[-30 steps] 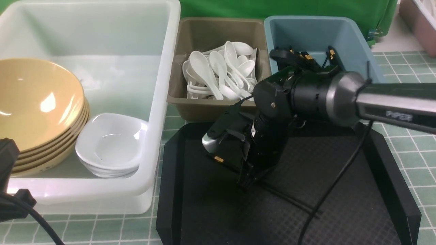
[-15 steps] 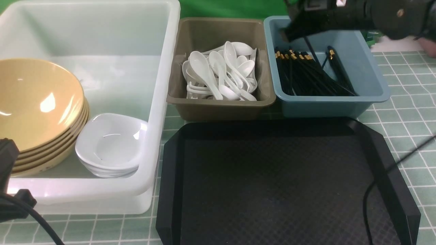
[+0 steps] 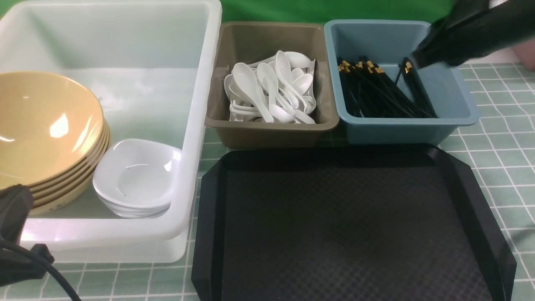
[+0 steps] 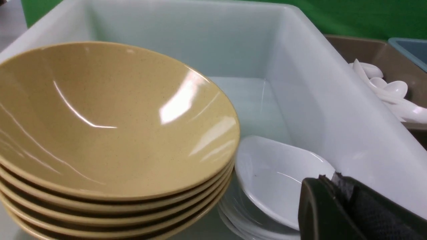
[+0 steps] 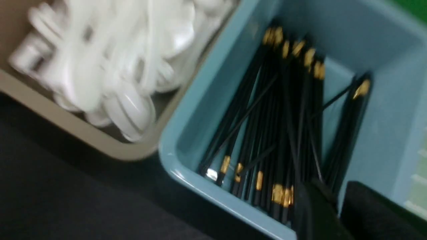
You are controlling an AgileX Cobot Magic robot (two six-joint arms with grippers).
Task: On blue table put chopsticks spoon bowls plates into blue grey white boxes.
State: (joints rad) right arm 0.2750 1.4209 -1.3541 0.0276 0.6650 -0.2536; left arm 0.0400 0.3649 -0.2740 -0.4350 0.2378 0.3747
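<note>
Front view, from left to right: the left gripper [image 4: 329, 176] is at the near left edge, in front of the big translucent white tub [image 3: 100, 240]. The left wrist view shows its dark fingertips clenched together, tip against tip, with the white plates behind them; whether they touch those plates, I cannot tell.

Inside the tub, glossy mustard-tan bowls [image 3: 46, 125] are nested in a tilted stack, the top one showing its wide, shiny inside. Just beside them, in the same tub, is a smaller stack of glossy white plates [image 3: 140, 175], rounded-square in outline and slightly tilted.

Next comes the grey-brown box [image 3: 271, 136], holding a jumbled heap of white spoons [image 3: 273, 94], their scoops and handles pointing several ways. In front of the grey-brown and blue boxes, a black textured tray [image 3: 342, 234] lies on the table of blue-green tiles with white grid lines [image 3: 505, 150].

Beside the grey-brown box, the dusty blue box [image 3: 401, 129] holds many black chopsticks [image 3: 376, 94] with gold bands, most bunched together and a few lying apart near the right side.

At the far right, the right gripper [image 5: 338, 193] is blurred above the blue box. Its fingers are released, parted by a narrow gap. Behind the arm, part of a pinkish crate [image 3: 526, 53] shows.
</note>
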